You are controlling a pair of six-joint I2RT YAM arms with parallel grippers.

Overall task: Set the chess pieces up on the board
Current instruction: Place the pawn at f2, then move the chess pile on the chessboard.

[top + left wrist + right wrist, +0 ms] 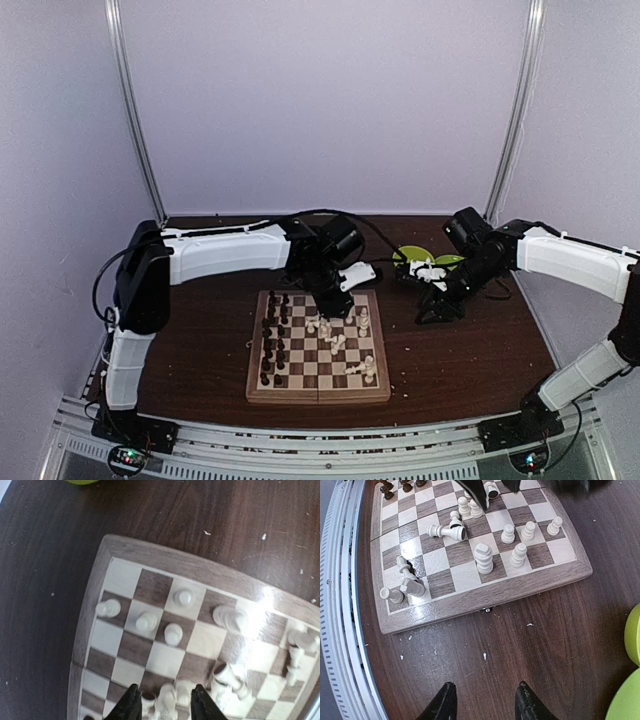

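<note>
- We see the left arm (220, 250) stretched across the far side of the board (300, 395), wrist bent down, so the left gripper (165, 707) points at the squares.
- Its jaws stand partly apart over a cluster of cream pieces (173, 634); we see none pinched.
- More cream pieces stand or lie scattered on the board's right half; the dark pieces (272, 340) line its left side.
- The right arm (565, 258) reaches in from the right; the right gripper (485, 702) hangs over bare table (545, 645) just beside the board's right edge, jaws partly open, holding nothing.
- A green plate (415, 258) sits beyond that gripper; bare wood runs along the board's near and right edges.
</note>
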